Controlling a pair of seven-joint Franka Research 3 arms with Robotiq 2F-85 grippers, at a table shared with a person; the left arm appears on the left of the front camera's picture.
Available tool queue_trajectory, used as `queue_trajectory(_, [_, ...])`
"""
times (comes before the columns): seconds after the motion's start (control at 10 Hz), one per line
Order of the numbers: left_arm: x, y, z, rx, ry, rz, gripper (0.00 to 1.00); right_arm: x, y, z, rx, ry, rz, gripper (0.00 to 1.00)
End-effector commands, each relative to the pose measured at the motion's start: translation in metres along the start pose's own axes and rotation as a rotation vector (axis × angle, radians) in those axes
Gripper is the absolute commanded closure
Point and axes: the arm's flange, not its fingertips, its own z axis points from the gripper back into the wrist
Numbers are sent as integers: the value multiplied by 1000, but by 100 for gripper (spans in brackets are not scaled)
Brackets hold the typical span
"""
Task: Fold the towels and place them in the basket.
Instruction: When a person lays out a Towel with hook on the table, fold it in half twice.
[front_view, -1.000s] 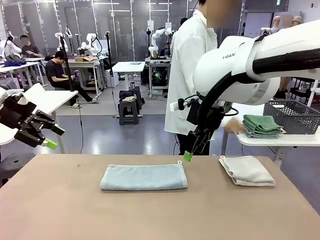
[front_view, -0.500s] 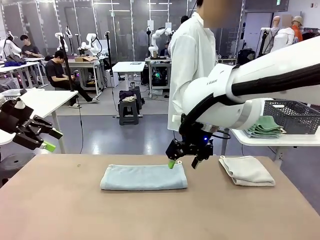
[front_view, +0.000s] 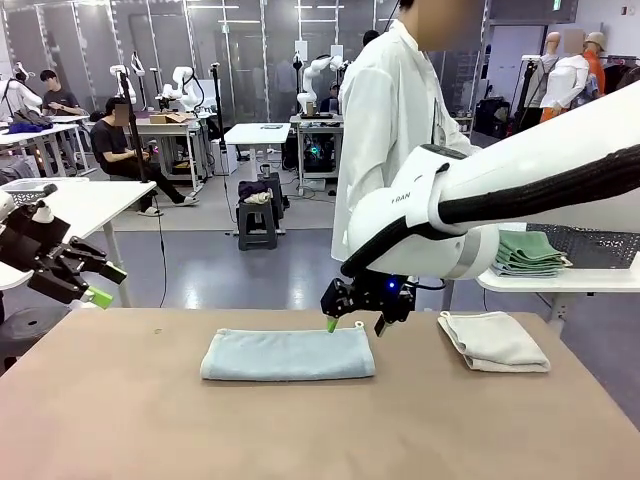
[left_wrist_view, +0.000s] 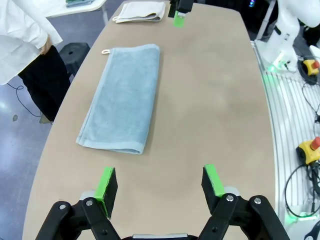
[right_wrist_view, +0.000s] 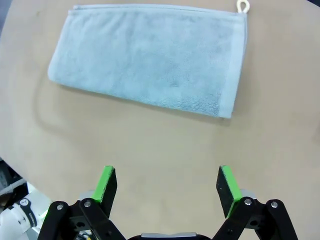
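Blue towel (front_view: 288, 354) is folded to a long strip, flat mid table (front_view: 150, 420), hang loop at its far right corner. Right gripper (front_view: 356, 325) hovers over that end, fingers spread wide, nothing in them. Left gripper (front_view: 108, 284) hangs off the table's left edge, likewise spread and empty. Beige towel (front_view: 493, 340) lies folded at table right. Green-topped stack (front_view: 525, 250) sits on the side table (front_view: 560, 281) (just beside the basket (front_view: 592, 245), not in it).
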Motion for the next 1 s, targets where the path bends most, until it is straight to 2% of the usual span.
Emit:
queue_trajectory(0.0, [2, 6, 6, -23, -27, -9, 14, -1, 1, 5, 27, -5, 8, 0])
queue_trajectory(0.4, [0, 1, 1, -5, -3, 2, 14, 1, 2, 2, 2, -4, 0, 0])
queue_trajectory(0.9, [0, 1, 1, -5, -3, 2, 14, 57, -15, -61, -94, 19, -81, 0])
